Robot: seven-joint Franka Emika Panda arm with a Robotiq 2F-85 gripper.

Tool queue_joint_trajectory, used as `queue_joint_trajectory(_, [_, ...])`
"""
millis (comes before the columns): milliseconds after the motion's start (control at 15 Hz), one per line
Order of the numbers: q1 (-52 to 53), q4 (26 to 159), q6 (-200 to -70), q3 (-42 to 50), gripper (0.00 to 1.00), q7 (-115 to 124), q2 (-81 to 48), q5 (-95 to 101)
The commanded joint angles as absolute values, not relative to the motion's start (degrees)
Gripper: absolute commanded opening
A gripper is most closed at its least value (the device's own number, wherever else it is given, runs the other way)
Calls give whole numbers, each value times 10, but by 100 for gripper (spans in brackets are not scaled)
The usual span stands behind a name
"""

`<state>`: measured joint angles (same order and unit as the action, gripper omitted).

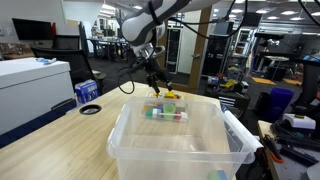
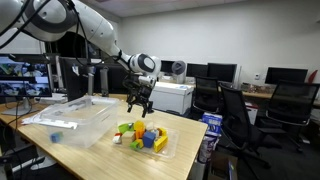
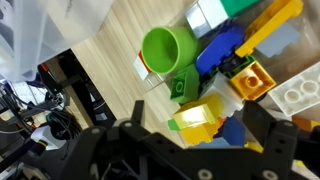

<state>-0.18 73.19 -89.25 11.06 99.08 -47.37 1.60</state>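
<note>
I read the gripper (image 2: 138, 104) as wide open and empty. It hangs just above the blocks (image 2: 143, 135), which are piled in a tray (image 2: 172, 149) beside the bin (image 2: 70, 118). In the wrist view, a green cup (image 3: 165, 48) lies among them.

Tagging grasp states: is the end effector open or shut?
Open. The end effector hangs over the toy tray, fingers spread, nothing between them.

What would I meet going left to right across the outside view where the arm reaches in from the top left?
Large clear plastic bin → pile of toy blocks, the open hand just above it → blue box → black office chair.
</note>
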Motion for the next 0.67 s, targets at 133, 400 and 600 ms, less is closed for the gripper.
queue_joint_trajectory(133, [78,868,-933,72,100,955,-313,76])
queue_joint_trajectory(400, [121,973,-1011,17,100,949,-228,71])
queue_joint_trajectory(600, [132,1062,-1120,-20,100,933,-193,58])
